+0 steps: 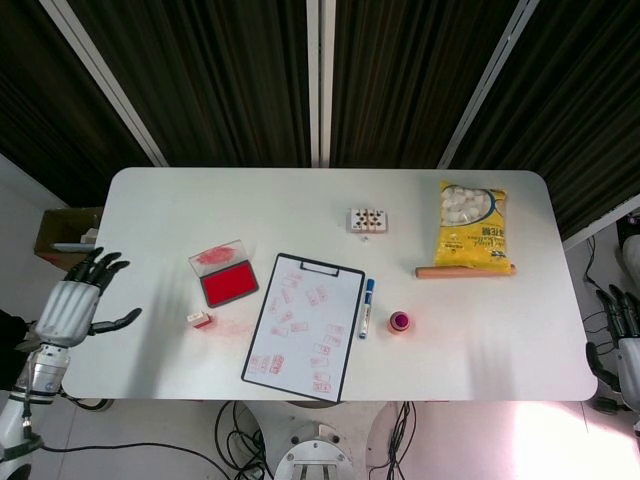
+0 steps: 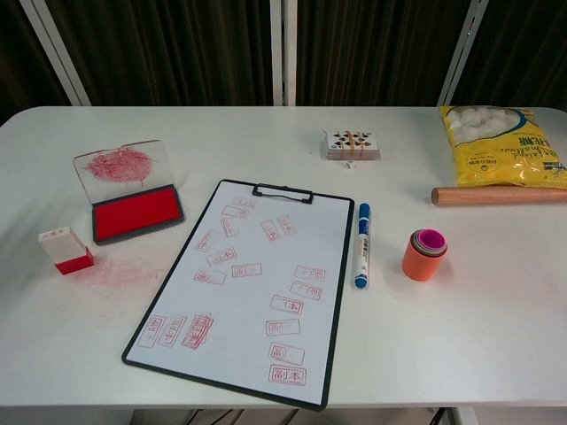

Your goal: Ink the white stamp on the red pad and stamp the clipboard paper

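Observation:
The white stamp (image 2: 65,248) with its red base stands upright on the table, left of the clipboard; it also shows as the stamp (image 1: 199,319) in the head view. The red ink pad (image 2: 137,212) lies open behind it, its clear lid (image 2: 120,165) tilted up. The clipboard paper (image 2: 251,277) carries several red stamp marks. My left hand (image 1: 80,302) hovers off the table's left edge, fingers spread, holding nothing, well apart from the stamp. My right hand (image 1: 624,335) is at the far right edge of the head view, beyond the table, fingers apart.
A blue marker (image 2: 361,243) lies beside the clipboard's right edge. Orange stacked cups (image 2: 425,253), a wooden rolling pin (image 2: 496,195), a yellow snack bag (image 2: 500,146) and a card pack (image 2: 351,144) sit to the right and back. Red ink smears (image 2: 124,274) mark the table near the stamp.

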`<action>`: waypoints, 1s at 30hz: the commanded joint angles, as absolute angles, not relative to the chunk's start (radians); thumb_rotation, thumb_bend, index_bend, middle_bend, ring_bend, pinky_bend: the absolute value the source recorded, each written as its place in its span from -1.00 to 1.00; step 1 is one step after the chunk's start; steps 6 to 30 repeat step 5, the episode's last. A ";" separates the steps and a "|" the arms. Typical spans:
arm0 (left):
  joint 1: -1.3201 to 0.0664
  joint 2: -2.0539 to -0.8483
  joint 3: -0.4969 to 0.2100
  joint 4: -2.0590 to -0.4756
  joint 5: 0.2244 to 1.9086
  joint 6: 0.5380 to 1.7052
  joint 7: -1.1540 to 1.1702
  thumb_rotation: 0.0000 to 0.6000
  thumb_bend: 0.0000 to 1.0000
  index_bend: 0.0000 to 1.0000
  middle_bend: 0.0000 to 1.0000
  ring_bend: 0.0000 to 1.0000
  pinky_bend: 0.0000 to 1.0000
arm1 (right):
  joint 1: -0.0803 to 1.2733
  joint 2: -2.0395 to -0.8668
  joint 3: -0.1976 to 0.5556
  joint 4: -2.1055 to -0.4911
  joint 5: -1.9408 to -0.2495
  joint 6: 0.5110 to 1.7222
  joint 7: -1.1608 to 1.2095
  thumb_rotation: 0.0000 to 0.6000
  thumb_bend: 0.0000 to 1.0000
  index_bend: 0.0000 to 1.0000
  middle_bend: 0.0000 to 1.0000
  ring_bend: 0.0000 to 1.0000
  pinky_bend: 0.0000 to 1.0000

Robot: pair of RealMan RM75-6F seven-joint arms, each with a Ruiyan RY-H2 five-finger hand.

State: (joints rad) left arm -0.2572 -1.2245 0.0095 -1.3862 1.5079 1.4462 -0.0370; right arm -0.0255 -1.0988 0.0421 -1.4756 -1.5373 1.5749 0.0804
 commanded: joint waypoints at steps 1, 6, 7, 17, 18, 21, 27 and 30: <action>-0.202 -1.143 0.026 -1.463 1.475 1.465 0.009 -1.00 -0.78 -0.69 -0.77 -0.93 -0.58 | -0.027 -1.100 0.042 -1.468 -1.531 1.570 0.084 1.00 -0.27 -1.00 -1.00 -1.00 -1.00; -0.178 -1.134 0.026 -1.463 1.474 1.481 -0.012 -1.00 -0.78 -0.70 -0.77 -0.93 -0.58 | -0.022 -1.101 0.046 -1.465 -1.522 1.559 0.082 1.00 -0.27 -1.00 -1.00 -1.00 -1.00; -0.178 -1.134 0.026 -1.463 1.474 1.481 -0.012 -1.00 -0.78 -0.70 -0.77 -0.93 -0.58 | -0.022 -1.101 0.046 -1.465 -1.522 1.559 0.082 1.00 -0.27 -1.00 -1.00 -1.00 -1.00; -0.178 -1.134 0.026 -1.463 1.474 1.481 -0.012 -1.00 -0.78 -0.70 -0.77 -0.93 -0.58 | -0.022 -1.101 0.046 -1.465 -1.522 1.559 0.082 1.00 -0.27 -1.00 -1.00 -1.00 -1.00; -0.178 -1.134 0.026 -1.463 1.474 1.481 -0.012 -1.00 -0.78 -0.70 -0.77 -0.93 -0.58 | -0.022 -1.101 0.046 -1.465 -1.522 1.559 0.082 1.00 -0.27 -1.00 -1.00 -1.00 -1.00; -0.178 -1.134 0.026 -1.463 1.474 1.481 -0.012 -1.00 -0.78 -0.70 -0.77 -0.93 -0.58 | -0.022 -1.101 0.046 -1.465 -1.522 1.559 0.082 1.00 -0.27 -1.00 -1.00 -1.00 -1.00; -0.178 -1.134 0.026 -1.463 1.474 1.481 -0.012 -1.00 -0.78 -0.70 -0.77 -0.93 -0.58 | -0.022 -1.101 0.046 -1.465 -1.522 1.559 0.082 1.00 -0.27 -1.00 -1.00 -1.00 -1.00; -0.178 -1.134 0.026 -1.463 1.474 1.481 -0.012 -1.00 -0.78 -0.70 -0.77 -0.93 -0.58 | -0.022 -1.101 0.046 -1.465 -1.522 1.559 0.082 1.00 -0.27 -1.00 -1.00 -1.00 -1.00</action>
